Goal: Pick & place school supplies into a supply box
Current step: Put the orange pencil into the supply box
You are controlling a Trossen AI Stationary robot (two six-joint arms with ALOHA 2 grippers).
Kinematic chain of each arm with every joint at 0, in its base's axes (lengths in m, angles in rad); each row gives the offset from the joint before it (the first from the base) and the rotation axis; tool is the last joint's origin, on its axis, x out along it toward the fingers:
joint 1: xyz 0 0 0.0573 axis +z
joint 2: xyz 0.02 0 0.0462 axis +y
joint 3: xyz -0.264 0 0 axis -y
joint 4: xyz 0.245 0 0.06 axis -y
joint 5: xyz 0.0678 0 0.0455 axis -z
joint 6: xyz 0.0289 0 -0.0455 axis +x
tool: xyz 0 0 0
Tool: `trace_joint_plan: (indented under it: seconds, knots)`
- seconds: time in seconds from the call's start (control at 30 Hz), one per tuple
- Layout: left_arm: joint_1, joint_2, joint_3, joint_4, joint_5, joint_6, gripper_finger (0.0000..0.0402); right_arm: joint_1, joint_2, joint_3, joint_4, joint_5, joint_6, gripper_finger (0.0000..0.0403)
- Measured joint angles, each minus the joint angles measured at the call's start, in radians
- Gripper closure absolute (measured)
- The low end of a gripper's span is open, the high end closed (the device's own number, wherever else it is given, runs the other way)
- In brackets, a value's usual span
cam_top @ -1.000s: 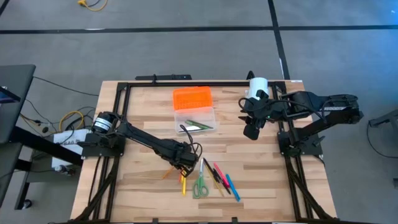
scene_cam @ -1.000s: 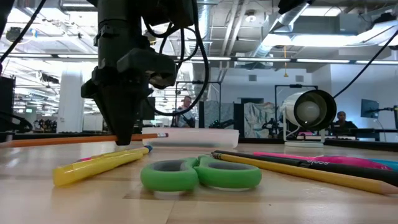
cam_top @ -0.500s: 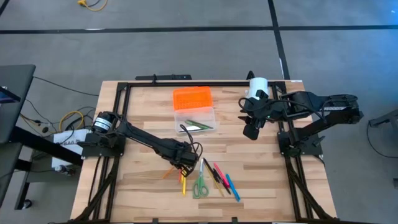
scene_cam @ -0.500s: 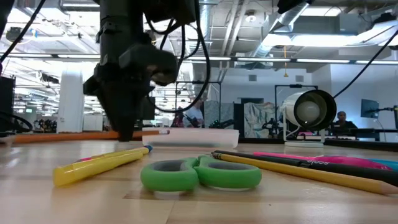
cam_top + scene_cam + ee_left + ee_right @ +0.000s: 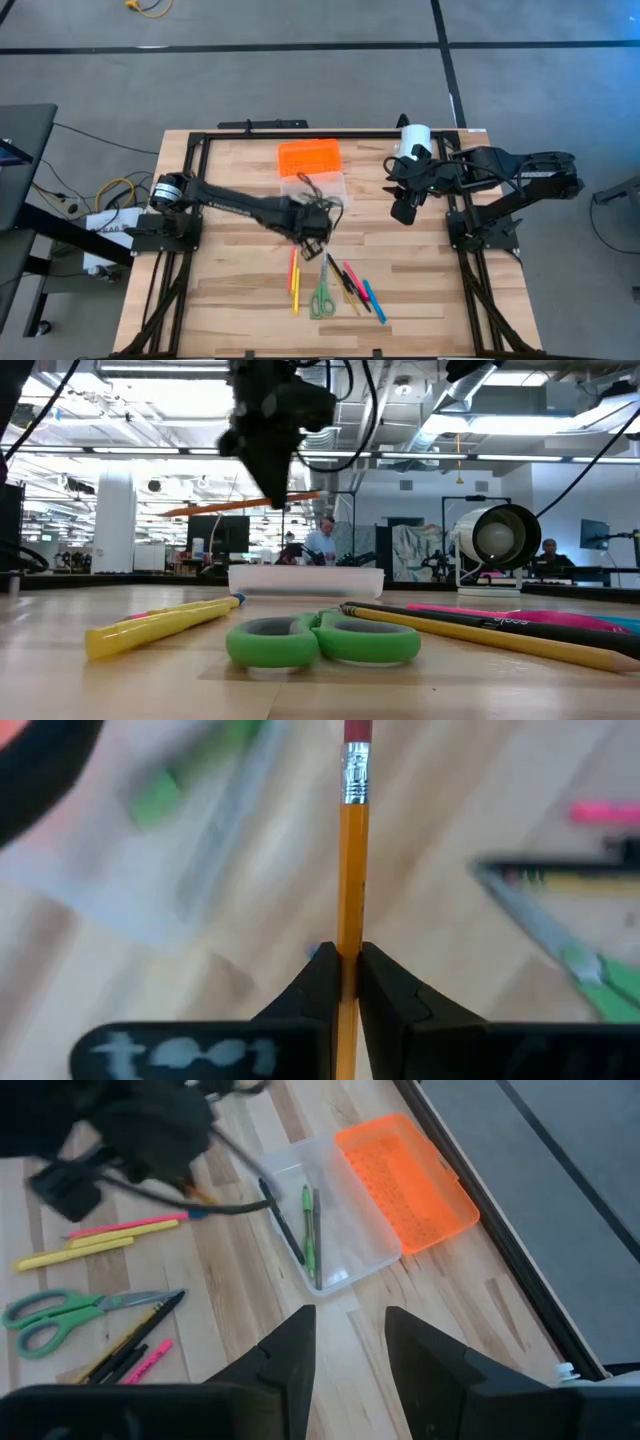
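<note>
Orange pencil [image 5: 351,870] clamped in left pincer [image 5: 343,982], above table [image 5: 230,290]

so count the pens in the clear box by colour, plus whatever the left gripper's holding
black pen: 1
green pen: 1
dark pencil, colour unclear: 1
orange pencil, shut in the left gripper: 1
total: 4, with 3 of them in the clear box
</note>
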Motion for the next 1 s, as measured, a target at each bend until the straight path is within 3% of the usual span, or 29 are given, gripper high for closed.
trace_joint_plan:
  seconds: [0.23,0.5,0.77,1.0]
  knots:
    - [0.177,0.000,0.014,0.140,-0.013,0.292,0.0391,0.017,0.000,0.000,0.000,0.000,0.041,0.0285]
    - [0.321,0.000,0.014,0.267,0.024,0.443,0.0391,0.072,0.000,0.000,-0.001,0.001,0.101,0.0285]
    - [0.361,0.000,0.014,0.302,0.045,0.527,0.0391,0.106,0.000,0.000,-0.001,0.004,0.123,0.0285]
    - [0.360,0.001,-0.074,0.402,0.063,0.530,0.0391,0.106,0.000,0.000,-0.001,0.028,0.123,0.0285]
